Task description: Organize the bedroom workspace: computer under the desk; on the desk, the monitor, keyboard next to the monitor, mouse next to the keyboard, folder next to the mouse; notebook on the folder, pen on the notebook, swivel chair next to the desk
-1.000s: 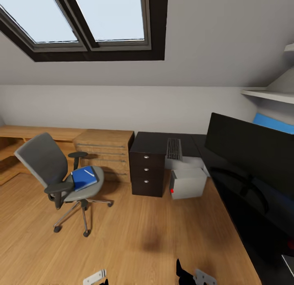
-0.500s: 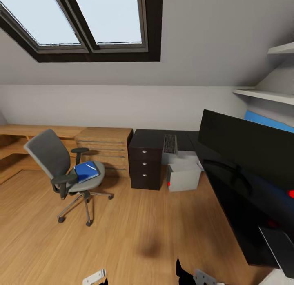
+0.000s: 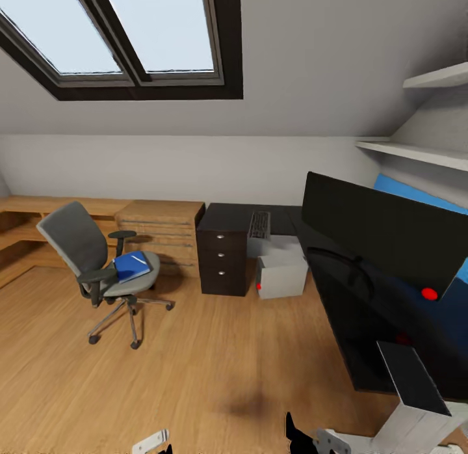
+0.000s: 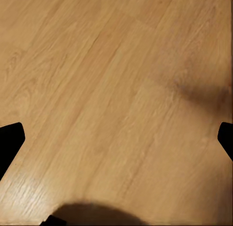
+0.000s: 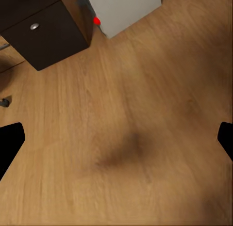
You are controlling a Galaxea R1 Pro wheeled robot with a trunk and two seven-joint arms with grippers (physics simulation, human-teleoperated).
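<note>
One grey swivel chair [image 3: 97, 262], flat blue folder [image 3: 132, 267]

Wooden floor [image 4: 111, 90], light planks running diagonally. Left gripper [image 4: 116, 138] fingertips [image 4: 9, 138] black, at opposite edges, spread wide, nothing between. Soft dark shadow patch on the floor.
</note>
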